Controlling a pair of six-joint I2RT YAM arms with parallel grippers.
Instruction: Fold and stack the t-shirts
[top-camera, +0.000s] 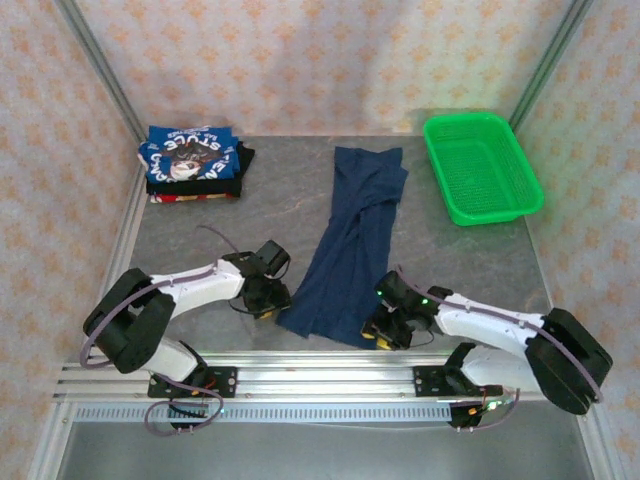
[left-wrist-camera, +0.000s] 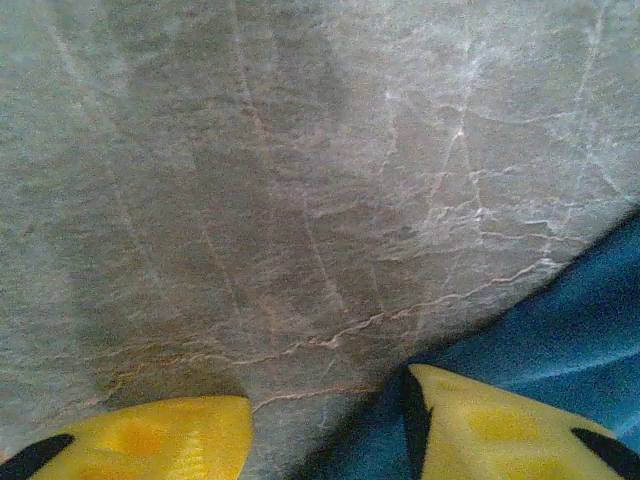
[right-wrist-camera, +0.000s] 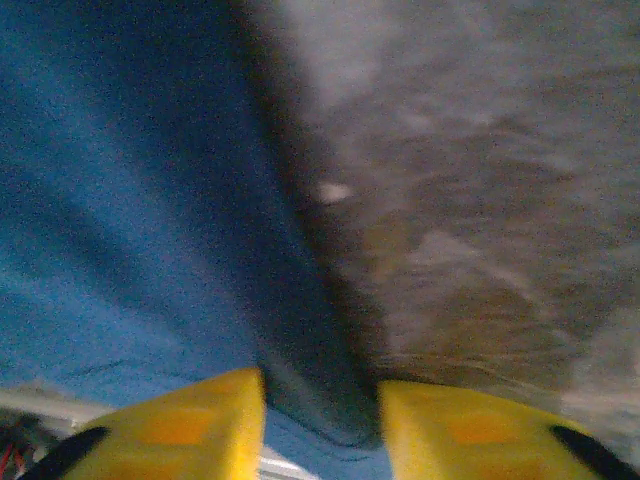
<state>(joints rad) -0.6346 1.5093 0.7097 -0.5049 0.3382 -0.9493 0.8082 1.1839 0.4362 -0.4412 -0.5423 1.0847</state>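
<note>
Treat navy t-shirt (top-camera: 350, 240), laid lengthwise at centre frame, as soft, light and limp; take hold at lower hem corners. Note folded stack (top-camera: 192, 165), upper left. Read left gripper (left-wrist-camera: 325, 438) as apart, astride hem edge; right gripper (right-wrist-camera: 320, 432) around a cloth ridge, clamping not determinable.

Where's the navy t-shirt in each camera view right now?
Top external: navy t-shirt lies lengthwise mid-table, running from far to near.
Left wrist: the shirt sits in the lower right corner.
Right wrist: the shirt covers the left half.
Shared landmark: the grey marbled table bordering the shirt's edge.
</note>
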